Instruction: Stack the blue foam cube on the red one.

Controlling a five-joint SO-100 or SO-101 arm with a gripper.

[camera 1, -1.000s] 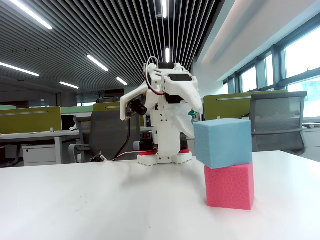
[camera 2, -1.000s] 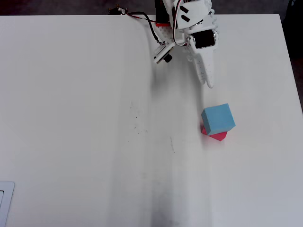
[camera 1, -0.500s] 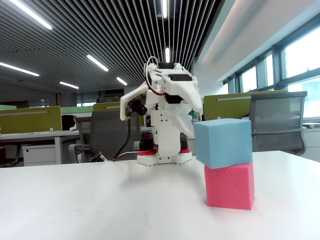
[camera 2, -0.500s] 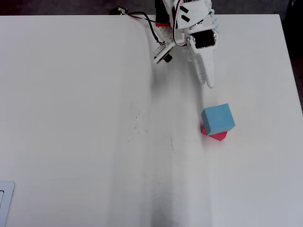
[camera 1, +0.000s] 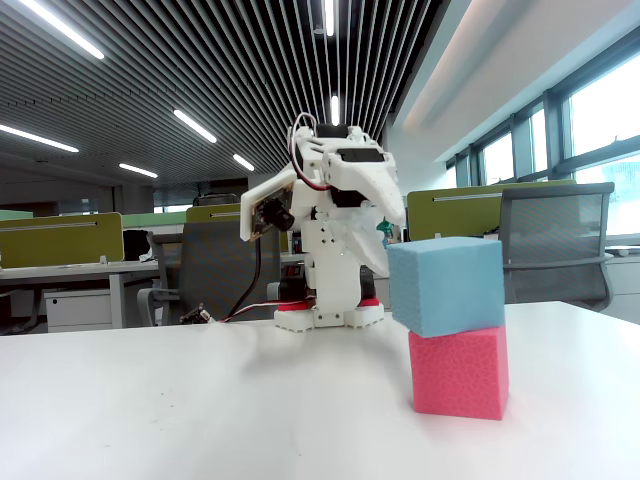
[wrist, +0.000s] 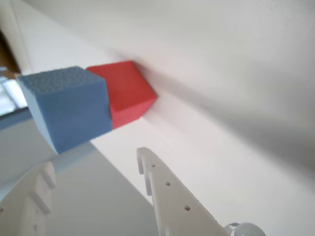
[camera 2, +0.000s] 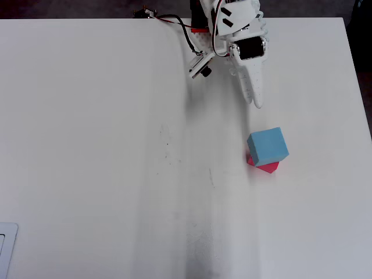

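Sky-blue foam cube rests askew on pinkish-red foam cube; my claw parted, empty; retreat without brushing stack.

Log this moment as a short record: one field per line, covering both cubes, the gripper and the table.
blue cube: rests on the red cube, turned a little and overhanging toward the left in the fixed view
red cube: on the table, mostly hidden under the blue cube in the overhead view
gripper: away from the stack, holding nothing, folded back near the arm's base; jaws a little apart in the wrist view
contact: none between gripper and cubes
table: white, nothing else on it near the stack
stack state: done
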